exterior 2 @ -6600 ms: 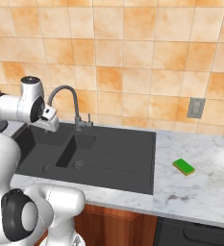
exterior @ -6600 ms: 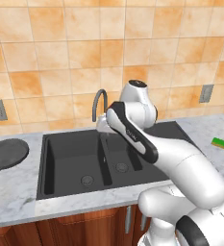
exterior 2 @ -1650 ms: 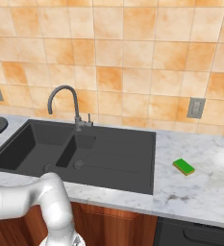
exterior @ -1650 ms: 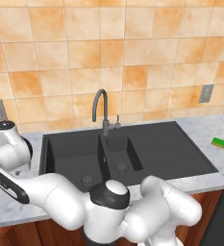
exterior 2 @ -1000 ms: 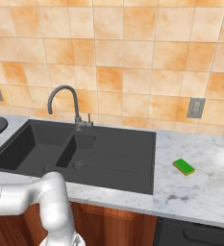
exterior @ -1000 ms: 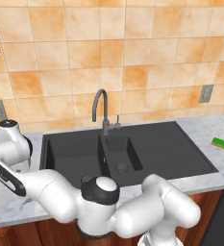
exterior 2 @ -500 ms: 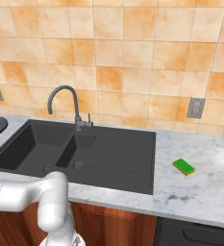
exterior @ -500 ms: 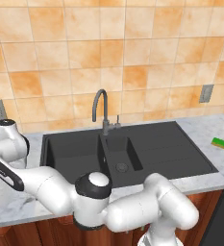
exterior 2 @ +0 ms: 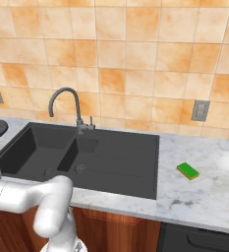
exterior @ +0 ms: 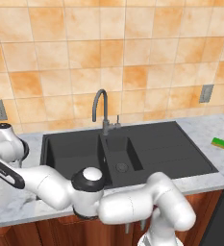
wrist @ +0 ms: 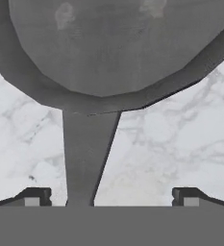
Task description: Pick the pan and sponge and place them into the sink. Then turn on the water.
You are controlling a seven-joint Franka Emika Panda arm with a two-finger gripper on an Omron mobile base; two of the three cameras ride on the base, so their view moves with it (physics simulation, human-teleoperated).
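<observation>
Your gripper [wrist: 108, 197] hangs over the marble bench [wrist: 180, 144] left of the sink [exterior: 147, 149], jaws spread as wide as they go and holding nothing. You are lined up on the pan [wrist: 113, 48]: its handle [wrist: 87, 153] runs between the fingertips [wrist: 34, 196], nearer one of them, probably so you can lift by the handle rather than the wide rim. The sponge [exterior 2: 187, 171] waits well apart, on the bench right of the sink.

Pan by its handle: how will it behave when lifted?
Probably stiff: the pan looks like one solid dark piece. Likely to droop bowl-side, since the wide bowl hangs well off the narrow handle. The open hand straddles that handle off-centre, so it may twist in the grip.
</observation>
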